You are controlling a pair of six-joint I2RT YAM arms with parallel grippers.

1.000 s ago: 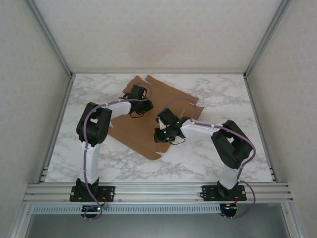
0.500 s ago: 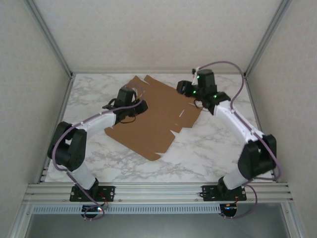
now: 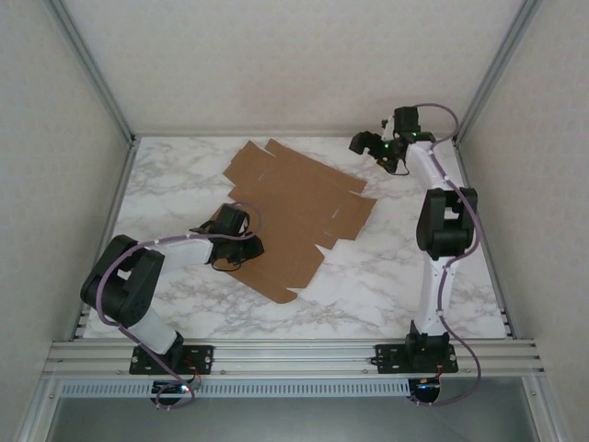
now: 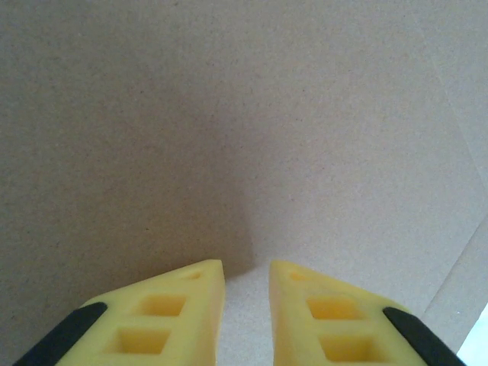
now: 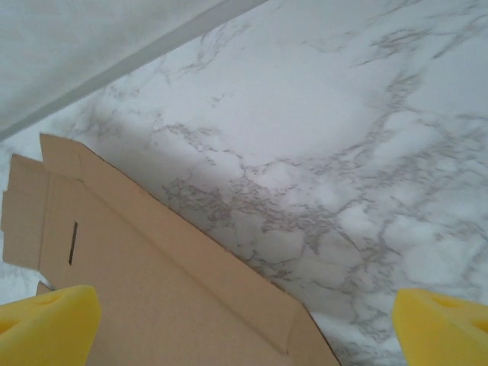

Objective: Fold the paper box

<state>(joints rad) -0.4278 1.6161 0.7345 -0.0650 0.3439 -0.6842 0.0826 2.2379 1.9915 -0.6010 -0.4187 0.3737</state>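
A white marble-patterned table [image 3: 414, 276] carries the paper box [image 3: 294, 207], a plain brown die-cut cardboard sheet. The sheet lies unfolded and flat, turned at an angle, and reaches from the far middle of the table to the near left of centre. Its flaps and tabs spread out at the edges. Short slits show in the sheet near its right side.

The left gripper [image 3: 239, 247] is low over the near left part of the cardboard, just inside its edge. In the left wrist view its yellow fingers [image 4: 191, 305] point at bare brown board [image 4: 244, 130]. The jaws stand a narrow gap apart with nothing between them. I cannot tell whether the tips touch the sheet.

The right gripper [image 3: 368, 145] is raised near the far right corner of the table, beyond the box's far right edge and clear of it. Its jaws are spread wide and hold nothing. The right wrist view looks down on marble [image 5: 320, 152] and on a corner of the cardboard [image 5: 152, 282] with one dark slit [image 5: 74, 242] and a folded-out flap.
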